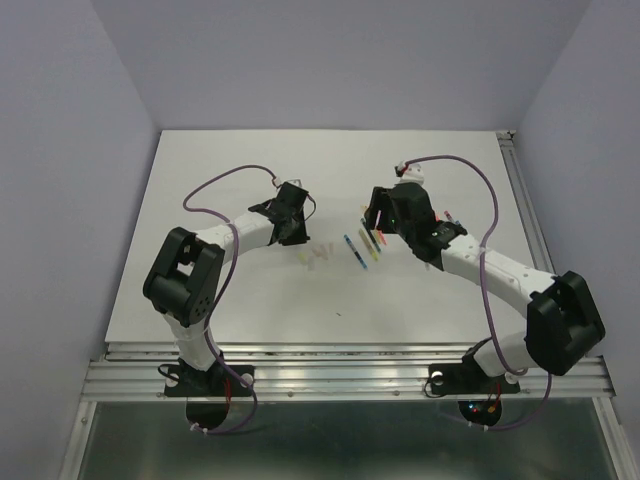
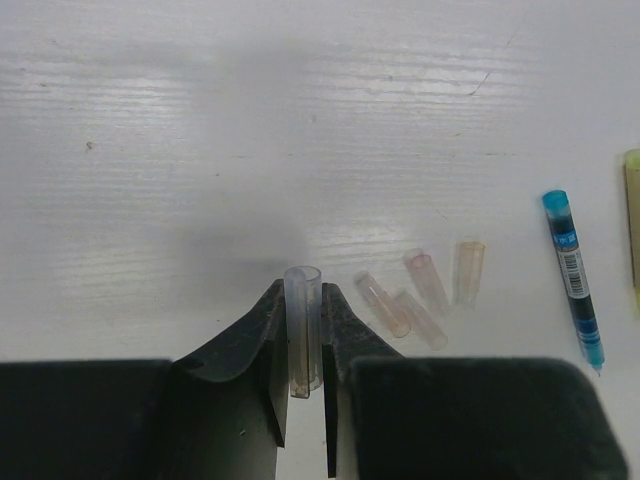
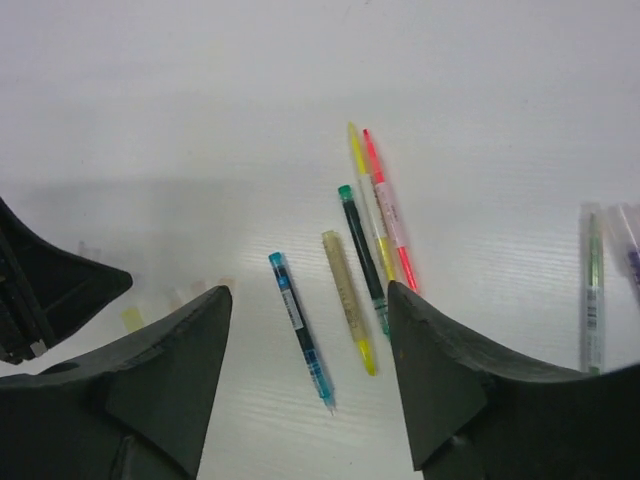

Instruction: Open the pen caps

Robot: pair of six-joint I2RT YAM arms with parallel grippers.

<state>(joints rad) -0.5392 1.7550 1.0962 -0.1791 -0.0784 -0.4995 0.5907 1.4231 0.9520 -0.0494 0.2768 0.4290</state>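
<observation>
Translucent pen cap [image 2: 302, 300] sits pinched in the left gripper [image 2: 303, 292], while the right gripper [image 3: 308, 295] gapes empty, pens [image 3: 348, 310] lying below its fingers.

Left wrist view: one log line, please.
left jaws: shut on translucent pale plastic pen cap | loose pinkish caps: four alongside | right jaws: open above thin coloured pens

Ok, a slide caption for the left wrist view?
Left gripper pinches a clear cap; four loose caps and a blue pen lie beside it.
</observation>
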